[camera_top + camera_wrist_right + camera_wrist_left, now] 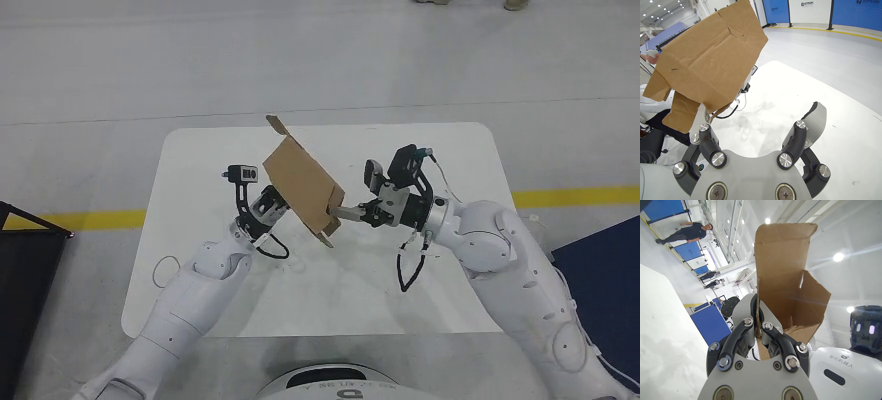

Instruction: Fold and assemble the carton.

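Carton (300, 185) hangs in the air over the middle of the white counter (200, 290), partly opened into a sleeve and tilted. In the top view its long flap points to 11 o'clock. The left tool (757, 311) is clenched on the raw edge of one wall, at the carton's 8 o'clock. The right tool (758, 108), at the carton's 4 o'clock corner, is spread wide and grasps nothing. One pale finger (698, 115) lies against the lower flap (680, 115), though I cannot tell how hard it presses.

The step looks like squaring the sleeve and turning in an end flap. To do it well, the clamped wall should be held rigid while the free finger pushes close to the scored crease. A push in mid-panel would likely buckle the board. A pinch this narrow could let the wall twist.

The board is brown corrugated card, matte and much creased. It has small punctures, frayed cut edges and exposed fluting where it is pinched. The counter is smooth, round-cornered and lightly scuffed.
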You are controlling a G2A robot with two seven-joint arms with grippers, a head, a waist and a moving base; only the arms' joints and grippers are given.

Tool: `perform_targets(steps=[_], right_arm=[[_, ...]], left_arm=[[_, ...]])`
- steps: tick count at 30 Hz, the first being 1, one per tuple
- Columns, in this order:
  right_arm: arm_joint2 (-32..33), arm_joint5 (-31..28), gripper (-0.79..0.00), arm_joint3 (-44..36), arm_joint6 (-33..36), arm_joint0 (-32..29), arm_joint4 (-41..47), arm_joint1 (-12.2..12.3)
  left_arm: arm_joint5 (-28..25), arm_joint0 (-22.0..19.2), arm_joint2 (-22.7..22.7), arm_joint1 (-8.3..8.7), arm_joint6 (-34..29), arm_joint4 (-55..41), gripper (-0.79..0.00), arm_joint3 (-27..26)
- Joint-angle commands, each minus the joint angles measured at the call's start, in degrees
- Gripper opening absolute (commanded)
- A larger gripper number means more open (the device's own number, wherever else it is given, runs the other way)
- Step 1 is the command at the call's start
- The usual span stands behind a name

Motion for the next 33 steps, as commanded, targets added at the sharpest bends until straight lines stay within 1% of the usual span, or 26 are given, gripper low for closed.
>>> perform_targets(steps=[1,3,6,9,12,19,22,27,30,31,33], right_arm=[[-0.3,0.4,0.000,-0.2,-0.1,0.4,-0.4,-0.1],[-0.4,0.9,0.000,-0.7,-0.6,0.7,-0.7,-0.1],[-0.3,1.5,0.000,-1.7,-1.3,0.7,-0.8,-0.2],[0.1,2.9,0.000,-2.4,-2.4,0.4,-1.5,-0.2],[0.4,5.5,0.000,-3.1,-2.0,-0.1,-4.3,-0.1],[2.2,7.2,0.000,-4.7,-1.9,-1.6,-5.4,0.1],[3.4,6.8,0.000,-5.8,-2.6,-2.7,-4.3,0.2],[6.4,3.8,0.000,-7.1,-2.8,-5.0,-0.6,0.6],[8.9,2.5,0.000,-8.3,-3.1,-6.8,1.6,0.9],[9.7,2.1,0.000,-8.7,-3.4,-7.5,2.5,1.0],[10.6,0.2,0.000,-9.5,-4.2,-8.9,6.2,1.1]], left_arm=[[1.3,0.2,0.2,-0.10,-2.2,-3.2,-0.785,-0.2],[3.2,0.3,0.6,-0.22,-4.8,-6.2,-0.785,-0.1],[4.9,-0.1,0.9,-0.36,-8.0,-7.3,-0.785,0.8],[6.0,-0.4,1.4,-0.68,-9.8,-8.5,-0.785,1.0],[7.1,-0.6,1.6,-0.97,-11.3,-10.2,-0.785,1.0],[10.9,-0.4,1.1,-1.50,-15.2,-16.6,-0.785,1.1],[12.3,-0.3,0.8,-1.76,-16.7,-19.4,-0.785,1.2],[15.8,0.1,0.1,-2.23,-18.5,-24.8,-0.785,1.8],[17.0,0.3,-0.2,-2.54,-21.1,-27.6,-0.785,2.2],[17.6,0.4,-0.3,-2.61,-21.5,-28.0,-0.785,2.8],[17.0,-0.3,-0.5,-2.56,-22.4,-24.9,-0.785,3.7]])
